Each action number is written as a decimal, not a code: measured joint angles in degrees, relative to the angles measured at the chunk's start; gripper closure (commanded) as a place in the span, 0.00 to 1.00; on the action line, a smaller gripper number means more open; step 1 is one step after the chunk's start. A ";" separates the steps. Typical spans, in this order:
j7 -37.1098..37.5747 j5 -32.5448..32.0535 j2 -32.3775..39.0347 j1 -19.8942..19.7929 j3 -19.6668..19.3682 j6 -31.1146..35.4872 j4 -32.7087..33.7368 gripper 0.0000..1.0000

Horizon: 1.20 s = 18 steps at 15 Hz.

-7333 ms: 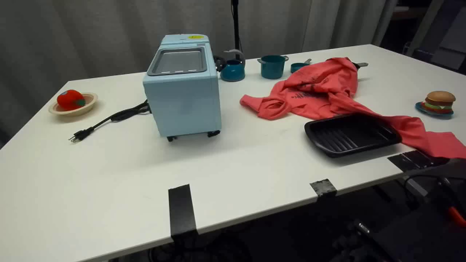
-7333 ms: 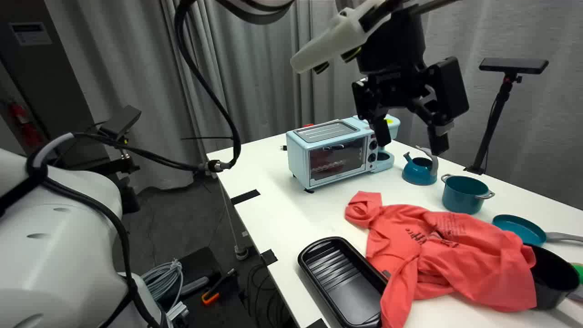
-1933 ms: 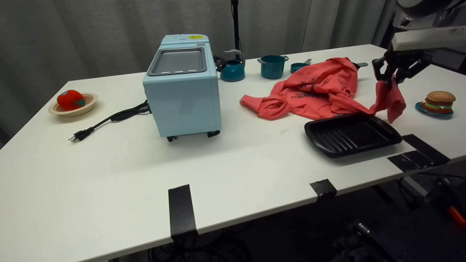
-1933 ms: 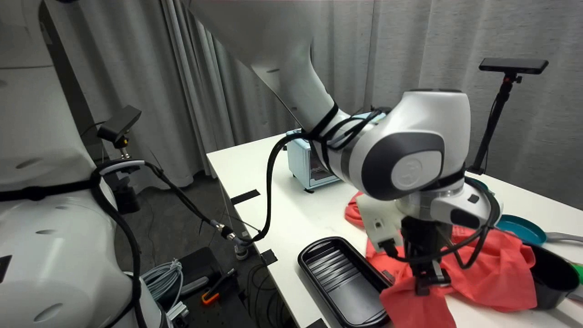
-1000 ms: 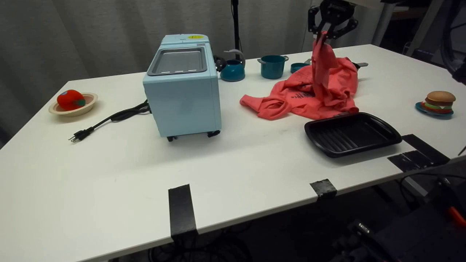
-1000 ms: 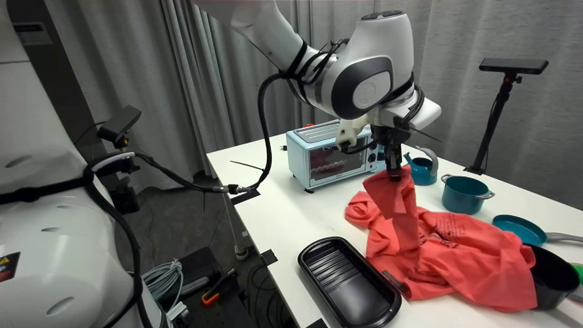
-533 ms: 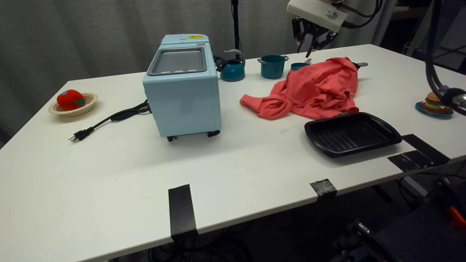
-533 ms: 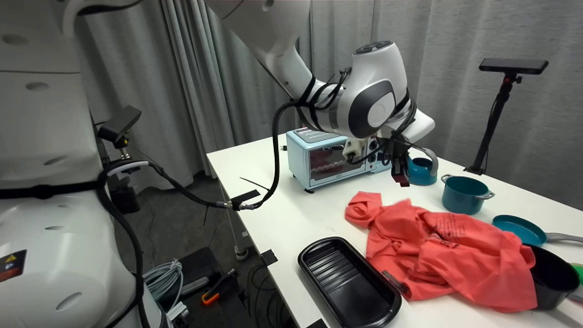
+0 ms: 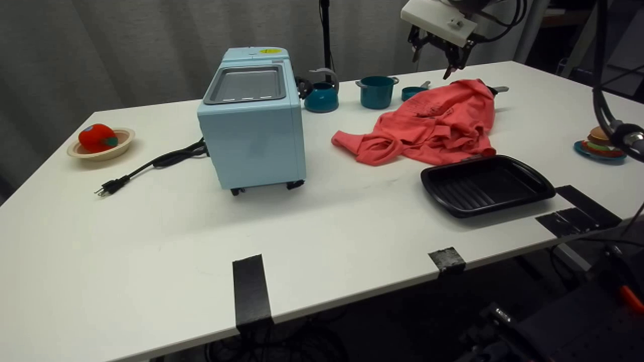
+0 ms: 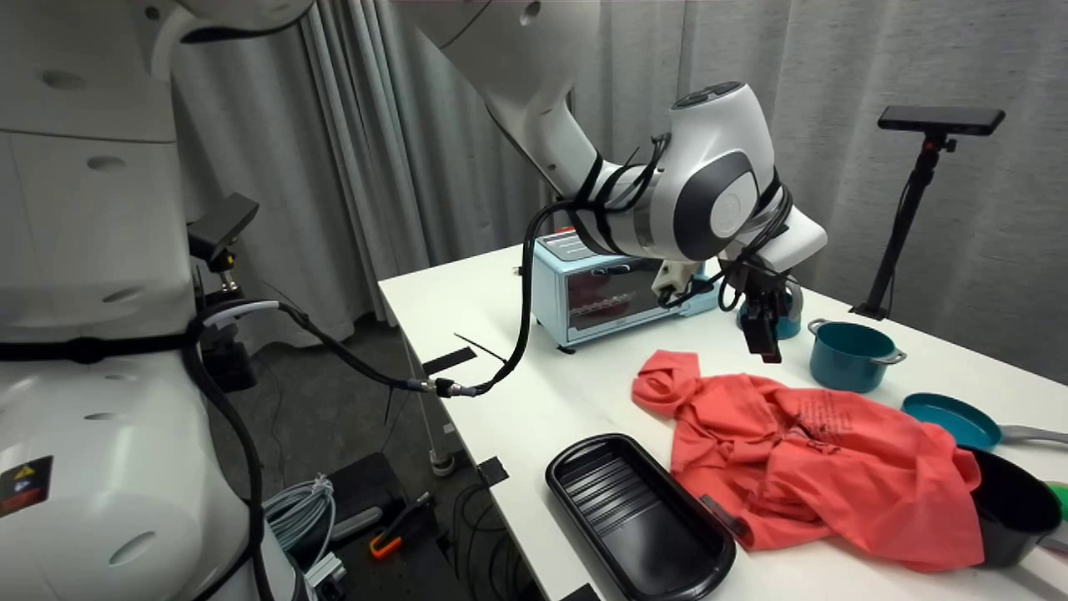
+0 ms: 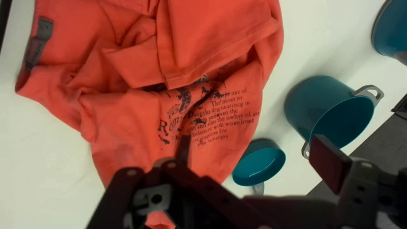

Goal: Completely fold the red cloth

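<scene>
My claw (image 9: 432, 65) is raised above the red cloth (image 9: 445, 125), its fingers (image 11: 329, 162) spread well apart with nothing between them. In an exterior view it hangs at the upper right of the frame; in the wrist view one fingertip sits at the foot of the cloth's print (image 11: 229, 119), the other in front of the teal pot (image 11: 311, 105) at right. The cloth lies crumpled on the tabletop (image 9: 176, 261), right of the toaster oven (image 9: 254, 136) and just beside the black tray (image 9: 503, 178); whether they touch I cannot tell.

Step in hand, as I judge it: folding, at an early stage. A flap (image 11: 216, 41) at the upper middle of the wrist view lies across part of the print, but a twisted loose end (image 9: 349, 143) points left in an exterior view, and the rest is wrinkled.

Next move, as I judge it: bring the loose end inward. This calls for me to shift the claw toward the middle of that frame, lower it with a finger either side of an edge, pinch, lift and lay the cloth across itself. The cloth looks limp; a slow lift should keep it from dragging. At the lower right of an exterior view, its other end meets a black pot (image 10: 1014, 526); draped over it or merely against it, I cannot tell.
</scene>
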 measured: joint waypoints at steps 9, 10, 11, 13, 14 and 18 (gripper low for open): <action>-6.26 6.80 -0.02 -0.54 2.63 -5.66 1.20 0.00; -6.27 6.80 0.12 -0.45 2.64 -5.47 1.22 0.00; -6.82 7.23 0.44 -0.40 2.88 -5.34 1.41 0.00; -10.27 10.27 1.80 -0.38 4.38 -5.33 2.72 0.00; -12.83 12.69 2.82 -0.41 5.60 -5.33 3.71 0.00; -21.28 20.03 8.58 -0.13 10.38 -6.03 9.17 0.00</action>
